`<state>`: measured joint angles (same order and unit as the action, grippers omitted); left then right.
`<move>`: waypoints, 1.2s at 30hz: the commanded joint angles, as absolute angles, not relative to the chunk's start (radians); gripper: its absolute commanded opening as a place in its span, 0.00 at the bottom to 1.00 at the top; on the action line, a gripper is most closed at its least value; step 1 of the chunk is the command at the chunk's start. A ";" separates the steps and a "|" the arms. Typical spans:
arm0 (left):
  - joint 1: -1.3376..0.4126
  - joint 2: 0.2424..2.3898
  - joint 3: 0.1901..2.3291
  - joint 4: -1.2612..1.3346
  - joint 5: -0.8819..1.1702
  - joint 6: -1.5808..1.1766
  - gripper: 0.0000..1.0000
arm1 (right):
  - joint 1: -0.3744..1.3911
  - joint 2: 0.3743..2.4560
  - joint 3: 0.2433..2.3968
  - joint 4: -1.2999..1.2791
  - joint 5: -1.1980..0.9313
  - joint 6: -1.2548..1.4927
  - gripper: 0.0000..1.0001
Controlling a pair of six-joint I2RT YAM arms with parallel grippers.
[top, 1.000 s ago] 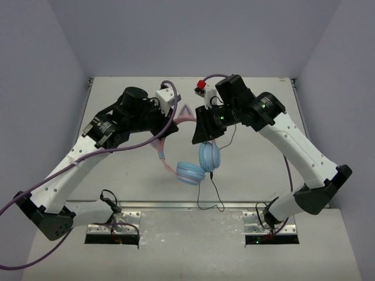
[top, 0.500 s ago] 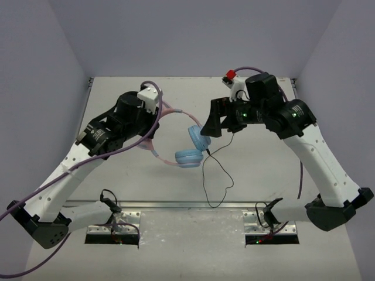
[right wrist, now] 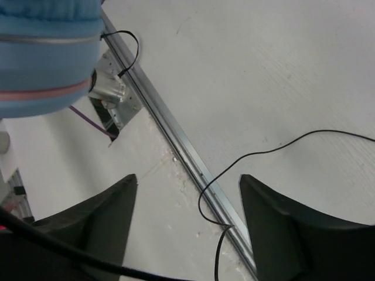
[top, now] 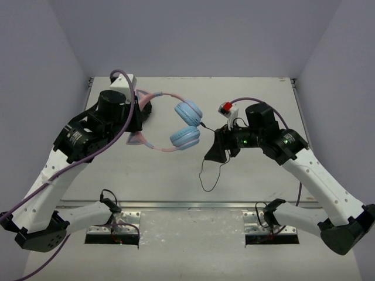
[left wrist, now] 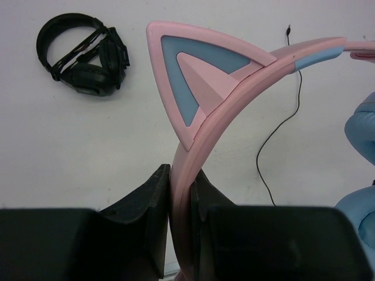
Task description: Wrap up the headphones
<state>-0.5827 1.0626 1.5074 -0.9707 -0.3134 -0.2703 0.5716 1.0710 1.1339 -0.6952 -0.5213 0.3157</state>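
The headphones (top: 183,123) hang above the table, their two light blue earcups stacked near the middle. My left gripper (top: 142,111) is shut on the pink headband (left wrist: 234,88), just below a pink cat ear (left wrist: 199,82). The thin black cable (top: 206,172) runs from the earcups to my right gripper (top: 215,153) and loops down to the table. In the right wrist view my right gripper (right wrist: 187,177) stands open, the cable loop (right wrist: 281,146) lying on the table beneath the gap. One earcup (right wrist: 47,52) fills the top left corner there.
All-black headphones (left wrist: 82,55) lie on the table at the back left, partly hidden behind the pink headband in the top view. A metal strip (right wrist: 176,146) marks the table's near edge, with mounting plates (top: 111,231) beyond it.
My left arm has carried the headphones back and to the left. My right gripper has opened wide and moved nearer and lower, to beside the hanging cable.
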 commanded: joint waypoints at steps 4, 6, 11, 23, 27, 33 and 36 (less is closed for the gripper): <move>-0.577 1.069 1.641 -0.992 -0.441 -0.434 0.00 | 0.572 1.071 1.036 -0.448 -0.658 0.355 0.45; -0.577 1.078 1.652 -1.006 -0.466 -0.449 0.00 | 0.575 1.051 0.996 -0.362 -0.667 0.400 0.21; -0.577 1.078 1.649 -1.022 -0.580 -0.462 0.00 | 0.574 0.980 0.914 -0.302 -0.624 0.472 0.20; -0.577 1.028 1.533 -0.898 -0.657 -0.335 0.00 | 0.574 0.943 1.083 -0.490 -0.421 0.428 0.01; -0.577 0.954 1.302 -0.732 -0.443 -0.215 0.00 | 0.574 0.986 1.311 -0.675 -0.231 0.272 0.01; -0.578 0.905 1.083 -0.540 0.031 -0.117 0.00 | 0.574 1.096 1.535 -0.790 -0.320 0.125 0.01; -0.584 0.907 1.062 -0.534 0.151 -0.077 0.00 | 0.578 1.166 1.609 -0.891 -0.425 0.089 0.01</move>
